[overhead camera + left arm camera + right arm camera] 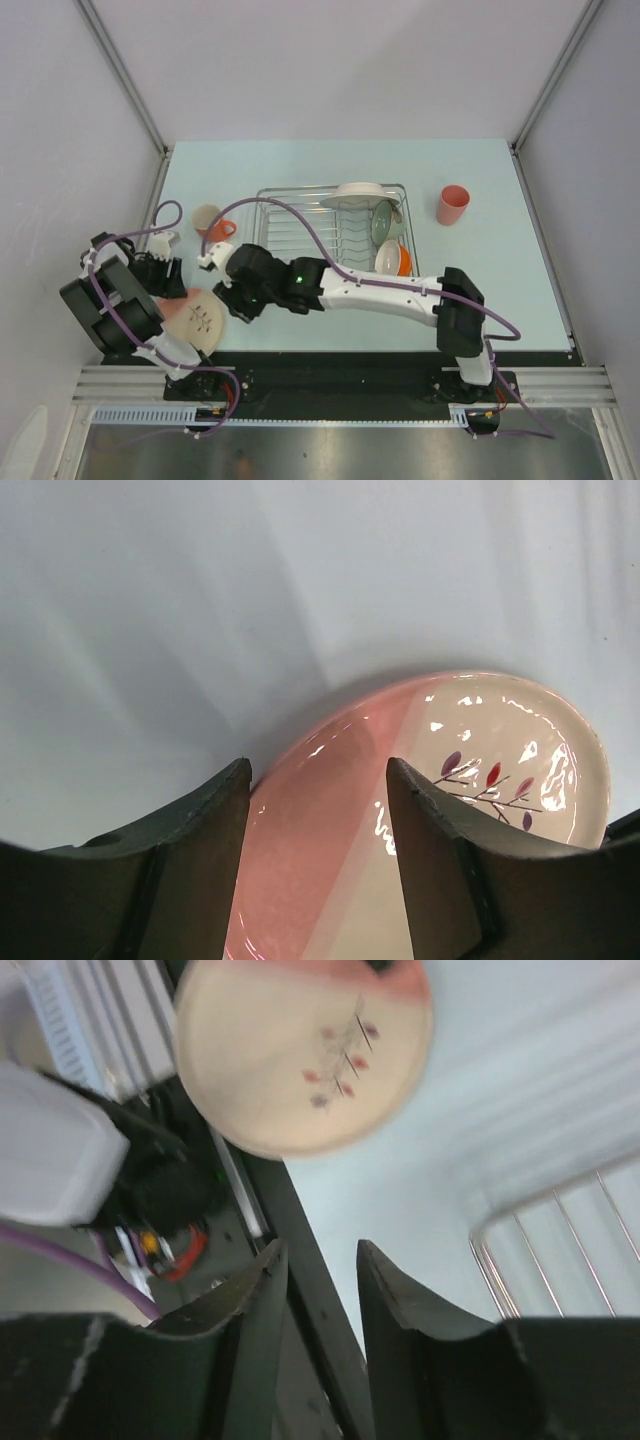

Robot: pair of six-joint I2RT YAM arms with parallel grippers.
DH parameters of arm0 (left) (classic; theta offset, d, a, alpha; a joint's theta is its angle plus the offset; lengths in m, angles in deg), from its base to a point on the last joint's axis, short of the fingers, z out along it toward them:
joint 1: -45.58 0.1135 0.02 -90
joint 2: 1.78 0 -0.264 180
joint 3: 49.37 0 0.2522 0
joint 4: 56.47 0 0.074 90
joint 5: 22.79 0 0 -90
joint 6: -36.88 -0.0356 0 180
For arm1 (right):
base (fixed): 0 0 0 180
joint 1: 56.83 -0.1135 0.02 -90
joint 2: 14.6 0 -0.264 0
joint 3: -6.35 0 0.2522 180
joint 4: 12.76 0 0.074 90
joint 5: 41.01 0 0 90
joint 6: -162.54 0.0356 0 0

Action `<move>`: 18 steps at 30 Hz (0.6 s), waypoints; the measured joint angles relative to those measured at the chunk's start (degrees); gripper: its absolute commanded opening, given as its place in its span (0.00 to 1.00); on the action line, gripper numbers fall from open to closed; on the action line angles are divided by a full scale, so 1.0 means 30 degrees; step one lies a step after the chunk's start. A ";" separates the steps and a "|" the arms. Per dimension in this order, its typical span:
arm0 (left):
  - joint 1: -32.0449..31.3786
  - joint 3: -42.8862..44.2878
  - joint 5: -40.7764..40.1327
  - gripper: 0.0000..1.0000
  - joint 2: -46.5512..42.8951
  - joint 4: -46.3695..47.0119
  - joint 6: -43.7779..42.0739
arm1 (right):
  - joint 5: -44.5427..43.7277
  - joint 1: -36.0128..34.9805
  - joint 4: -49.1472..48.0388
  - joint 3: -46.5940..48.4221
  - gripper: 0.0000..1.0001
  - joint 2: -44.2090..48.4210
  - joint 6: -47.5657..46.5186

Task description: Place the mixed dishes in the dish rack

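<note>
A salmon-pink plate (197, 320) with a twig pattern lies at the near left of the table. My left gripper (168, 287) is at its pink edge. In the left wrist view this gripper (318, 770) is open, with the plate's rim (330, 820) showing between the fingers. My right gripper (224, 296) reaches across to the plate's right side. It (320, 1248) is open a little and holds nothing, with the plate (300, 1050) ahead of it. The dish rack (300, 235) holds a white plate (358, 193), a grey-green bowl (383, 222) and an orange bowl (393, 260).
An orange mug (212, 222) stands just left of the rack. A salmon-pink cup (452, 205) stands on the table to the rack's right. The right arm stretches across the near side of the rack. The rack's corner wire (520, 1230) is close to the right gripper.
</note>
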 measured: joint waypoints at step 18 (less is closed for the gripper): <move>-0.0029 0.0474 0.0029 0.61 0.0299 -0.0233 0.0831 | -0.2069 0.2412 0.0175 -0.6477 0.23 0.1450 -0.0168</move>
